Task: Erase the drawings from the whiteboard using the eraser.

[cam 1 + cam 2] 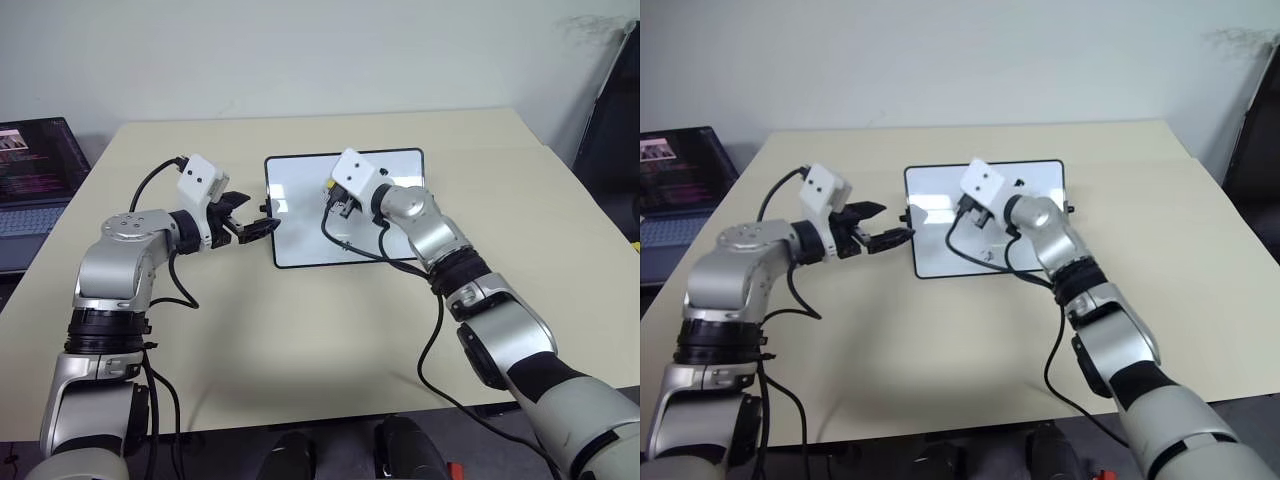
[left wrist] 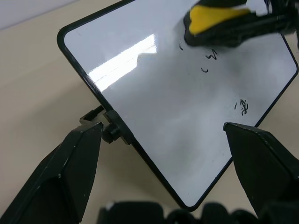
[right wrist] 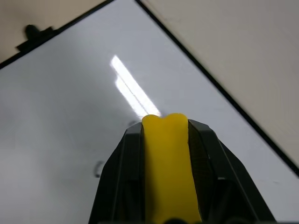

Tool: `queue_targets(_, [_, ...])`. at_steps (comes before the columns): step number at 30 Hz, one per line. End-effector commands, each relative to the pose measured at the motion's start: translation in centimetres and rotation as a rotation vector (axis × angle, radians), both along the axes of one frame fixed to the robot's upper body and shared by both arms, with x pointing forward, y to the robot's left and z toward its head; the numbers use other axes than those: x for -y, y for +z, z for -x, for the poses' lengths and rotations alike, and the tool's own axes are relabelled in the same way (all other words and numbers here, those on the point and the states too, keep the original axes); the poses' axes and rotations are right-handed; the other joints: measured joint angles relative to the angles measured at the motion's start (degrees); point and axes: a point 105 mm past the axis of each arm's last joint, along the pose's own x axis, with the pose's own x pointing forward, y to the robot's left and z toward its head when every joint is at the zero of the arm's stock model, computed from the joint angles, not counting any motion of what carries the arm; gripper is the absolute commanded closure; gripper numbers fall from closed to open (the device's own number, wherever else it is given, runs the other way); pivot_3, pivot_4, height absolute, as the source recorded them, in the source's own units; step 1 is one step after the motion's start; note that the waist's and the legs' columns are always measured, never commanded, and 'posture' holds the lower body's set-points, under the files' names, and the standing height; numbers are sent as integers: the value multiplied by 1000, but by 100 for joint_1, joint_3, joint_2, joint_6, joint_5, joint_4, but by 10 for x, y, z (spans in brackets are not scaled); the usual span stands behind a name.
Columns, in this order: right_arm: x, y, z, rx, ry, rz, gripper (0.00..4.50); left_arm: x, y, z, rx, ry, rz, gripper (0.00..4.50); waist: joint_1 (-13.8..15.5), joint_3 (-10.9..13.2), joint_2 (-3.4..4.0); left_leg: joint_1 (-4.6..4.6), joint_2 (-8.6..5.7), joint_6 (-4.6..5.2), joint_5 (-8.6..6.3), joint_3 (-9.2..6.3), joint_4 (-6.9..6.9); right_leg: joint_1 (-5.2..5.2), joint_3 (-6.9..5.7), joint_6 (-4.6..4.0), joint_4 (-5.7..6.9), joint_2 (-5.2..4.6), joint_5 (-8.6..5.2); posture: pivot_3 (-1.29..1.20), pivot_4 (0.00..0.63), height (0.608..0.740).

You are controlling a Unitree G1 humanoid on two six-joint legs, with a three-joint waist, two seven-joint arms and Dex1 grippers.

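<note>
Right gripper (image 3: 164, 135) clamped on small yellow block eraser (image 3: 167, 163) over glossy black-framed whiteboard (image 2: 154, 116), black marker drawings (image 2: 210, 56) just beside its tip; left gripper (image 2: 163, 168) spread apart at board's edge.

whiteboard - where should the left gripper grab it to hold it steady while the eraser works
Best bet is the small black knob on the whiteboard's short side nearest the left gripper, approached level from that side. The board stands tilted, but its thin frame offers little; the knob sticks out, already between the open fingers, clear of the eraser.
</note>
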Motion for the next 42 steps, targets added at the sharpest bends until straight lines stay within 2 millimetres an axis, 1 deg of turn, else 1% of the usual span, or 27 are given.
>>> queue_targets(1, [4, 9, -2, 18, -13, -10, 3535, -4, 11, 1, 40, 5, 0, 0, -5, 0, 0, -2, 0, -5, 3, 3, -1, -3, 2, 1, -2, -1, -1, 0, 150, 740])
queue_targets(6, [-6, -22, 7, -52, 40, 58, 3535, -6, 10, 1, 38, 12, 4, 0, -8, 0, 0, -3, 1, -3, 1, 7, -3, -6, 6, 3, -4, -4, -2, 0, 150, 740])
queue_targets(8, [-13, -32, 13, -76, 74, 79, 3535, -8, 10, 0, 37, 16, 3, 0, -14, 0, 0, 1, 2, 3, -2, 7, -3, -4, 6, 2, -1, -3, -2, 0, 150, 740])
queue_targets(10, [-17, -35, 16, -83, 91, 84, 3535, -11, 10, 0, 37, 28, 4, 0, -21, 0, 0, 6, 2, 4, -3, 7, -2, -1, 6, 1, 3, -2, -1, 0, 150, 740])
queue_targets(11, [-18, -33, 17, -77, 93, 80, 3535, -13, 9, -1, 37, 36, 5, 0, -25, 0, 0, 8, 2, 4, -3, 7, -1, 1, 6, 0, 6, -1, 0, 0, 150, 740])
queue_targets(14, [-18, -19, 14, -37, 74, 43, 3535, -18, 8, -2, 36, 59, 6, 0, -20, 0, 0, 8, 2, 1, -1, 3, -1, 0, 3, -6, 8, 1, 4, 0, 150, 740])
queue_targets(17, [-15, 3, 10, 10, 51, -8, 3535, -25, 7, -4, 35, 95, 10, 0, -12, 0, 0, 7, 2, 0, -1, 0, -1, 0, 1, -7, 8, 1, 4, 0, 150, 740])
queue_targets(20, [-12, 20, 6, 41, 23, -65, 3535, -26, 6, -4, 33, 99, 10, 0, -6, 1, 0, 4, 3, 0, 0, -3, -1, -1, 0, -7, 7, 1, 4, 0, 150, 740])
queue_targets(22, [-11, 26, 4, 51, 7, -92, 3535, -26, 5, -3, 32, 96, 11, 0, -6, 1, 0, -1, 3, -1, 0, -4, -2, -6, 0, -7, 4, 0, 4, 0, 150, 740])
queue_targets(24, [-13, 24, 4, 46, 8, -91, 3535, -23, 4, -2, 29, 89, 10, 0, -7, 1, 0, -4, 5, -5, 2, -2, -4, -10, 2, -6, -2, -2, 4, 0, 150, 740])
queue_targets(26, [-18, 18, 6, 30, 21, -78, 3535, -21, 4, -2, 27, 82, 11, 0, -16, 1, 0, -6, 5, -13, 6, 2, -8, -14, 5, -5, -6, -4, 2, 0, 150, 740])
queue_targets(30, [-32, -12, 16, -50, 79, -17, 3535, -18, 3, -1, 27, 73, 10, 0, -31, 1, 0, -18, 7, -14, 6, 13, -13, -33, 15, -5, -4, -5, 2, 0, 150, 740])
queue_targets(32, [-35, -22, 20, -75, 101, 14, 3535, -18, 3, -1, 26, 69, 9, 0, -30, 1, 0, -17, 8, -13, 5, 13, -13, -33, 15, -5, -2, -4, 2, 0, 150, 740])
queue_targets(33, [-35, -24, 21, -77, 106, 20, 3535, -18, 3, -1, 26, 69, 8, 0, -24, 1, 0, -17, 8, -9, 3, 13, -12, -33, 15, -5, -2, -4, 2, 0, 150, 740])
queue_targets(35, [-36, -19, 20, -60, 103, 8, 3535, -18, 3, -1, 26, 67, 8, 0, -14, 1, 0, -16, 7, -2, -1, 10, -8, -28, 12, -5, 1, -3, 2, 0, 150, 740])
queue_targets(39, [-27, 10, 11, 24, 47, -53, 3535, -16, 2, 1, 21, 54, 7, 0, -8, 1, 1, -14, 6, -1, -1, 4, -6, -25, 7, -6, 5, -2, 3, 0, 150, 740])
queue_targets(42, [-21, 20, 5, 55, 8, -74, 3535, -14, 2, 3, 19, 47, 6, 0, -7, 2, 1, -15, 7, -3, 0, 4, -6, -26, 7, -6, 4, -2, 3, 0, 150, 740])
